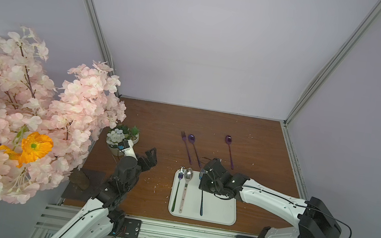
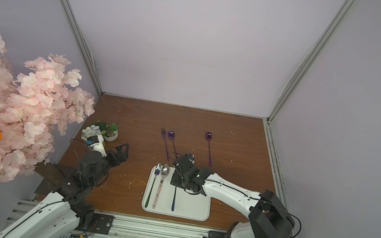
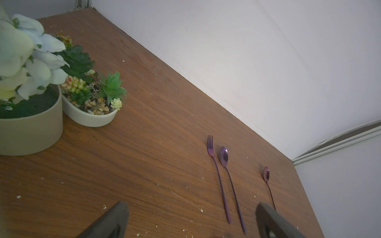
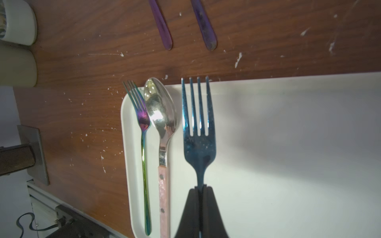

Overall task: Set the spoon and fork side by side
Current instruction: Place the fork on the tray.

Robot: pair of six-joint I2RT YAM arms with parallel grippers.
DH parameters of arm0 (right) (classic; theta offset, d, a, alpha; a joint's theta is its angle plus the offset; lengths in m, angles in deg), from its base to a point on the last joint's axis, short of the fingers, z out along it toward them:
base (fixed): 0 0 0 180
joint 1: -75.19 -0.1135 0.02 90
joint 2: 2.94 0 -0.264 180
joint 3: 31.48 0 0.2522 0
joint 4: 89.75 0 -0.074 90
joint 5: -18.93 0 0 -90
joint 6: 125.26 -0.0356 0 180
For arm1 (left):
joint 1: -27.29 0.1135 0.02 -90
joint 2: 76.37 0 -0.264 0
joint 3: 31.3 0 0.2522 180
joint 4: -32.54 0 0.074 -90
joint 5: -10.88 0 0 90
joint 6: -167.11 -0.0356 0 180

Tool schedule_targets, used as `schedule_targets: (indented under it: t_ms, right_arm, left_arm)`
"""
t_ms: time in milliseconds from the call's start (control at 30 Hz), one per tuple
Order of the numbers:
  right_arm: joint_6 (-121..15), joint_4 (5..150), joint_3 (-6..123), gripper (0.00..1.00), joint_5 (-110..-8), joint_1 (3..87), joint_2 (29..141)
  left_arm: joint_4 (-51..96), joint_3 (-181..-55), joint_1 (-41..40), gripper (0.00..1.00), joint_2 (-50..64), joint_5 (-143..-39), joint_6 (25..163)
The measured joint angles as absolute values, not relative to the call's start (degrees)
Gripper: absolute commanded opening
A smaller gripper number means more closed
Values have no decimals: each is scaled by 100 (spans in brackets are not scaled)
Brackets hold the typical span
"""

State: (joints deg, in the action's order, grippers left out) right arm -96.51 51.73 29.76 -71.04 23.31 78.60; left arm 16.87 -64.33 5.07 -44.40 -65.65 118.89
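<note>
Right wrist | right claw (image 4: 201, 188) pinching blue fork (image 4: 199, 144) neck | tines toward far wall (image 1: 208, 50), parallel to spoon (image 4: 161, 115) | left claw (image 3: 192, 206) spread

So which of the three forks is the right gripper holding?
The blue fork, clamped at its neck by the right gripper beside the pink-handled spoon. The rainbow fork lies free at the tray edge; the purple fork lies on the table.
</note>
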Motion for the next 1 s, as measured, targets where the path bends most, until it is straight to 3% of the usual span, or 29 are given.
schedule_targets:
  t_ms: [1000]
  right_arm:
    - [-9767,5964,2566,3,-7132,2447,8410]
  left_arm:
    - [1689,-6433,507,99,-4440,-6571,11889]
